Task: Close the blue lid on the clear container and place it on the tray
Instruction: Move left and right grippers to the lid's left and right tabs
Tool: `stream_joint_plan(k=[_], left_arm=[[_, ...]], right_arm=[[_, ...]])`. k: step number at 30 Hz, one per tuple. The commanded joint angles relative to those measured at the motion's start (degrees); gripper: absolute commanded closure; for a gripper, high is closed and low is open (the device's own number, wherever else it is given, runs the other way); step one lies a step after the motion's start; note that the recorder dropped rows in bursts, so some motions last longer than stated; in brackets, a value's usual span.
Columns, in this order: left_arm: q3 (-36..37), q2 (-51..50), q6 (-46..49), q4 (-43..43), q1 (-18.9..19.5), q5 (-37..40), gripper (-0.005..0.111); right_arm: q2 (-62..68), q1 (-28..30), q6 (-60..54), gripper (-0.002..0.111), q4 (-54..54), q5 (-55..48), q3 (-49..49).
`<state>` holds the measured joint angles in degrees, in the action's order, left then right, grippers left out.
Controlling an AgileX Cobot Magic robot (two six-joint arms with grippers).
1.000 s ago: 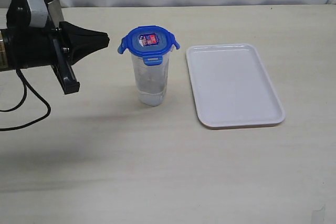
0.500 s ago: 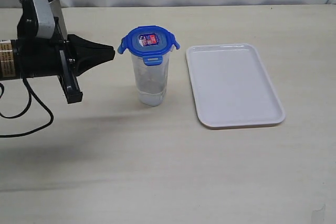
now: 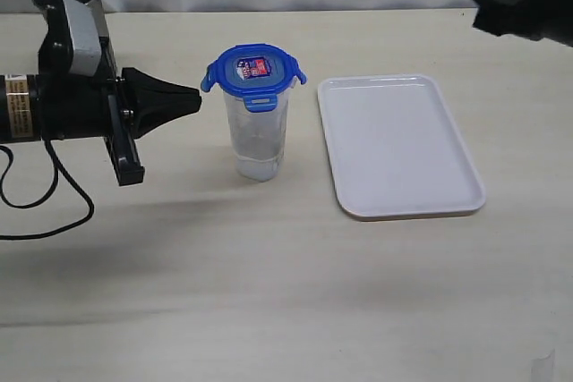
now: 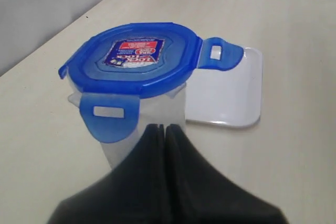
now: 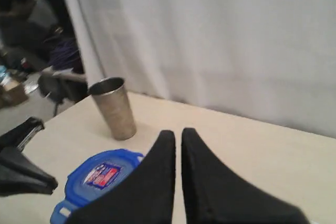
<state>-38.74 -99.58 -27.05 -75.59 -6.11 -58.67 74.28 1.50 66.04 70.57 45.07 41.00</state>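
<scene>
Now | left gripper (image 3: 192, 98) level, closed, beside blue lid (image 3: 252, 69)

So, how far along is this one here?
Done: the blue lid sits on the clear container, though its side flaps stick out unlatched. In hand: nothing is held; the left gripper, shut, points at one side flap, and the right gripper, shut, hovers higher up. Left: snap the flaps down, then move the container from the table onto the white tray.

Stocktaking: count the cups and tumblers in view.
2. A clear tumbler under a blue lid stands left of the tray; a steel cup stands at the far left behind the left arm.
</scene>
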Motion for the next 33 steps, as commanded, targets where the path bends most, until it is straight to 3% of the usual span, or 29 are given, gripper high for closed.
stream_joint_plan(k=[1,6,16,24,33], left_arm=[[0.2,-3.23,3.99,3.92,-0.58,-0.07,0.107],[-0.05,-4.05,6.04,6.15,-0.58,-0.82,0.107],[-0.05,-4.05,6.26,6.41,-0.58,-0.82,0.107],[-0.05,-4.05,6.24,6.06,-0.58,-0.47,0.107],[-0.05,-4.05,6.24,6.22,-0.58,-0.45,0.107]], right_arm=[[13.93,0.35,-0.96,0.104,13.78,11.81,9.96],[29.65,0.35,-8.73,0.104,13.65,12.94,18.32],[44.52,-2.59,-11.49,0.104,7.89,16.76,29.07],[45.84,-8.34,-16.01,0.104,7.49,4.08,29.68],[43.6,-8.34,-16.93,0.104,11.37,13.17,29.68]])
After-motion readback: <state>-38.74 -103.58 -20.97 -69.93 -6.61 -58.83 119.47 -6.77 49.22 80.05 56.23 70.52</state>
